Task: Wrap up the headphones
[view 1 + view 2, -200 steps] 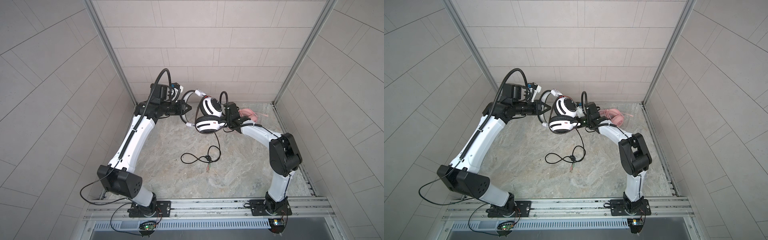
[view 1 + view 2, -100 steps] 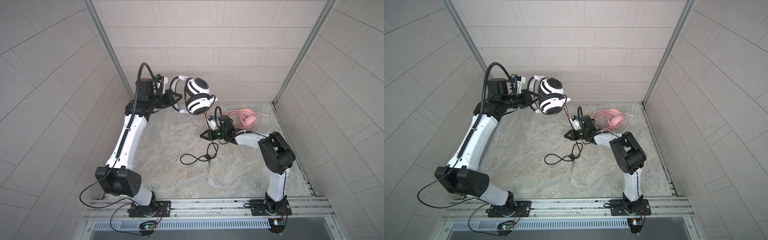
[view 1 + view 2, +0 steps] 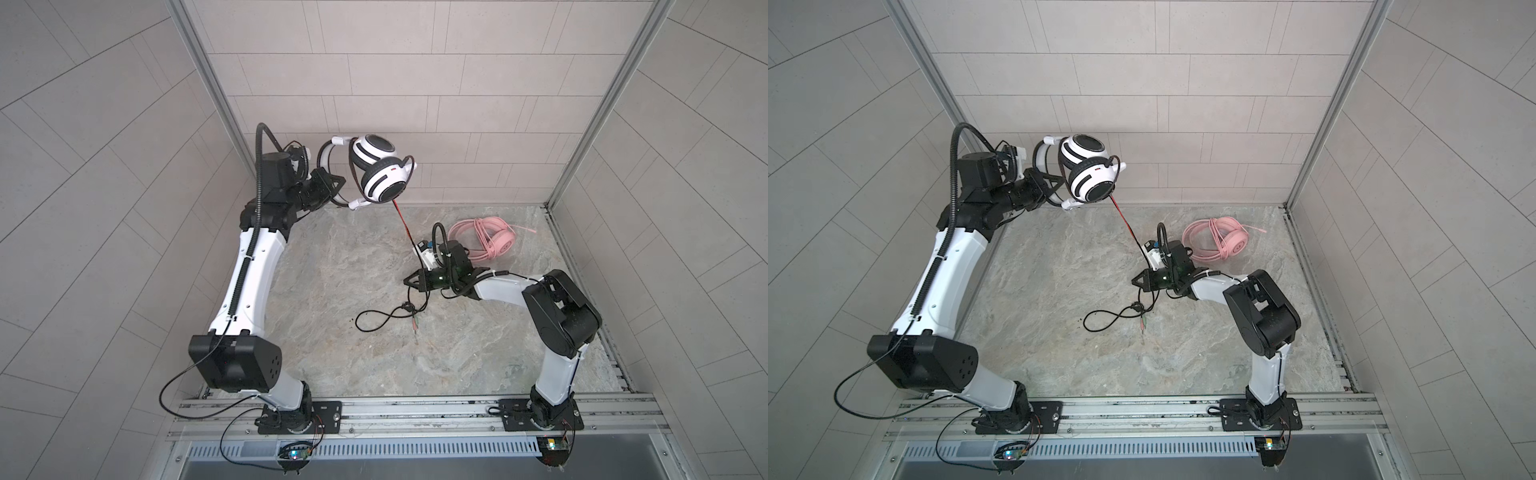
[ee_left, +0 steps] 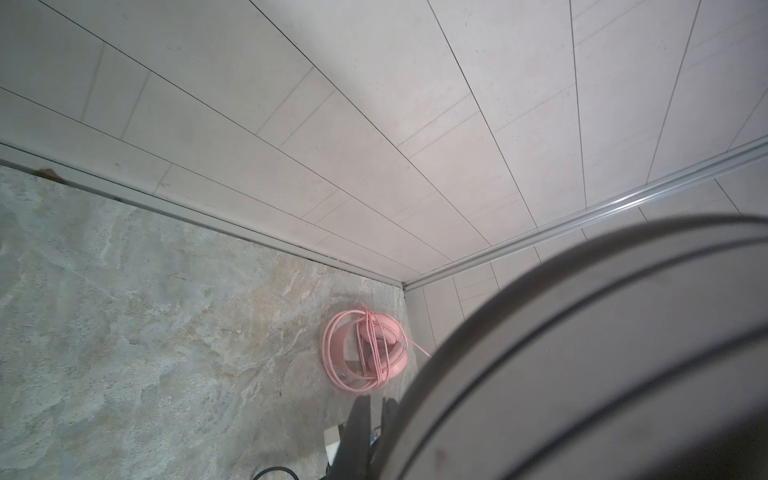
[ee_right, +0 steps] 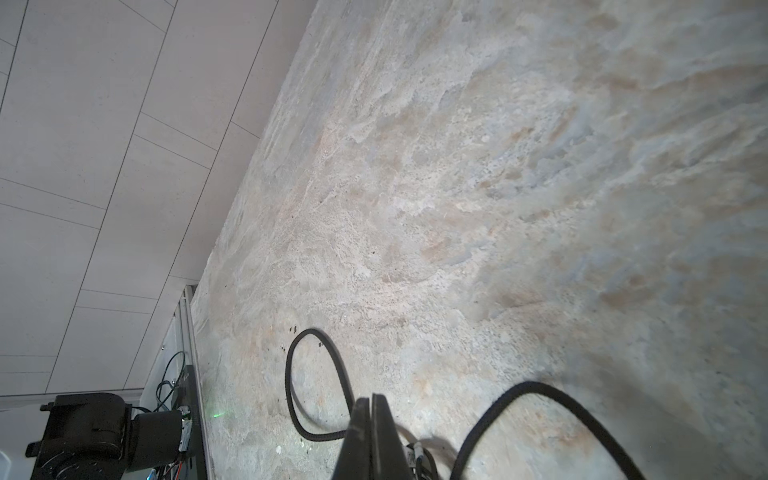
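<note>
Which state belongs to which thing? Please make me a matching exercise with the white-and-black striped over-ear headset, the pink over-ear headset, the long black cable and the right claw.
Things:
1. white-and-black striped over-ear headset
2. pink over-ear headset
3. long black cable
4. right claw

States:
A. shut, low over the grey stone table
B. held high by the left claw
C. partly in loose loops on the table
D. resting near a back corner, its cable wound around it

Pairs: 1-B, 2-D, 3-C, 4-A
</note>
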`<state>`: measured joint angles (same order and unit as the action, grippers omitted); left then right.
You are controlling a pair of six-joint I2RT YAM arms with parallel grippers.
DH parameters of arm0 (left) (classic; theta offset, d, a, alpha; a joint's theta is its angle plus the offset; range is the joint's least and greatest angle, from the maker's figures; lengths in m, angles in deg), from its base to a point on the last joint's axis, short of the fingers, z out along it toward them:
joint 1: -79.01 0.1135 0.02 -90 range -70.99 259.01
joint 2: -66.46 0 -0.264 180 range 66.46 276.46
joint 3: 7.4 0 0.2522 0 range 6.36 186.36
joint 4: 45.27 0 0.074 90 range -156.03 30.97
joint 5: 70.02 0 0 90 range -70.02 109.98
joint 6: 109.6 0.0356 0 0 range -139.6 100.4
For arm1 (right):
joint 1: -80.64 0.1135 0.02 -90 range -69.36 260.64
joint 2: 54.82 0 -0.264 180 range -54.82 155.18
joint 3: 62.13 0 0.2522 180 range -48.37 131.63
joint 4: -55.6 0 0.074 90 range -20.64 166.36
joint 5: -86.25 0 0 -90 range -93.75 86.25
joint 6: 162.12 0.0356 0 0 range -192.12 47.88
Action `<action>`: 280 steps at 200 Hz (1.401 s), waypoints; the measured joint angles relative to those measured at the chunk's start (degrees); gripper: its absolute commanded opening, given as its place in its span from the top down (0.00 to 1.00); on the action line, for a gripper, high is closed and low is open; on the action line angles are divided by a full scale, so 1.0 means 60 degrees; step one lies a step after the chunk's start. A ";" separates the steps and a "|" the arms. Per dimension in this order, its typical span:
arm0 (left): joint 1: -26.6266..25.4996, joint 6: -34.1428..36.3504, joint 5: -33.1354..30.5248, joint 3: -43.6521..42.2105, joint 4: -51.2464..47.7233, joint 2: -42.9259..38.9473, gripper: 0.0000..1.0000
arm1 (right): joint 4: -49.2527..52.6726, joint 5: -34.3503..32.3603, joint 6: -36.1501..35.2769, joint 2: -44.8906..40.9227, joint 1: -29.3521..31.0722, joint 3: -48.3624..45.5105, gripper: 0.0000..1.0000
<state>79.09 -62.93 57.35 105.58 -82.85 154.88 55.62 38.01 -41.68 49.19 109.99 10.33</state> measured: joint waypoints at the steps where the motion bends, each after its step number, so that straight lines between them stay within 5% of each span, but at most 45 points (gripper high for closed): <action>1: 0.0015 -0.0007 -0.0033 0.0007 -0.0004 0.0000 1.00 | 0.0007 -0.0004 0.0000 -0.0022 0.0004 -0.0004 1.00; 45: 0.0251 -0.0295 -0.1679 0.0754 -0.0219 0.0233 1.00 | 0.1242 -0.0557 -0.0576 -0.1617 0.0313 -0.0033 1.00; 130: 0.0219 -0.0350 -0.5260 0.1585 -0.0685 0.0976 1.00 | 0.5220 -0.3260 -0.2565 -0.3628 0.2251 0.1228 1.00; 196: -0.0794 0.2098 -0.8171 0.1734 -0.1005 0.1166 1.00 | 0.7723 -0.4710 -0.3854 -0.4291 0.2845 0.3803 1.00; 280: -0.2718 0.4932 -0.9162 0.0565 -0.1333 0.1326 1.00 | 0.9249 -0.6124 -0.5180 -0.4521 0.2677 0.6739 1.00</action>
<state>62.79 -33.33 2.38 108.97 -90.85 162.84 111.12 1.27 -72.76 22.06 126.05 50.76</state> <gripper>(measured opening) 0.078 0.047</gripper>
